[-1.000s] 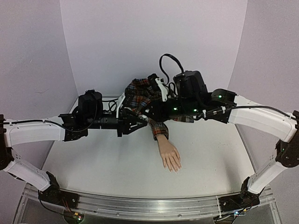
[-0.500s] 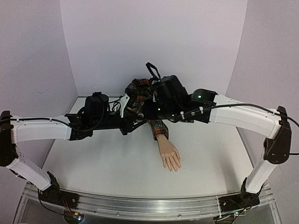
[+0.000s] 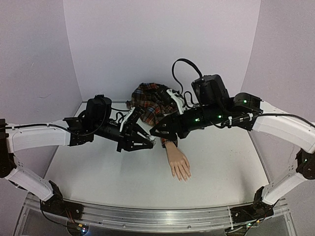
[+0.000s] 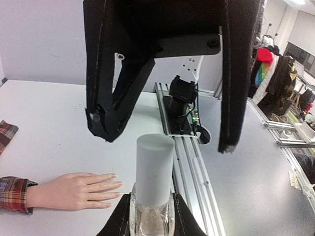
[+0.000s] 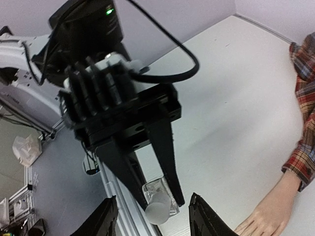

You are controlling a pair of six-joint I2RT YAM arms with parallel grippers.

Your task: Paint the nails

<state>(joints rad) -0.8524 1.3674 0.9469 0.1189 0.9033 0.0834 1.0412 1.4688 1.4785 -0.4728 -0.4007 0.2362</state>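
The clear glass polish bottle with its tall white cap sits upright between the fingers of my left gripper, which is shut on the glass. My right gripper stands open, one finger on either side of the cap, not touching it. From above, the left gripper and right gripper meet tip to tip just above the cuff. The pale mannequin hand lies flat, coming out of the plaid sleeve. Its nails point toward the table's near edge.
An aluminium rail runs along the table's near edge, also seen beyond the bottle as the rail. Purple walls close in the back and sides. A black cable loops above the right wrist.
The right arm swung left and back, then came down toward the bottle, and its jaws opened. The left gripper tipped a little forward and down, still holding the bottle.
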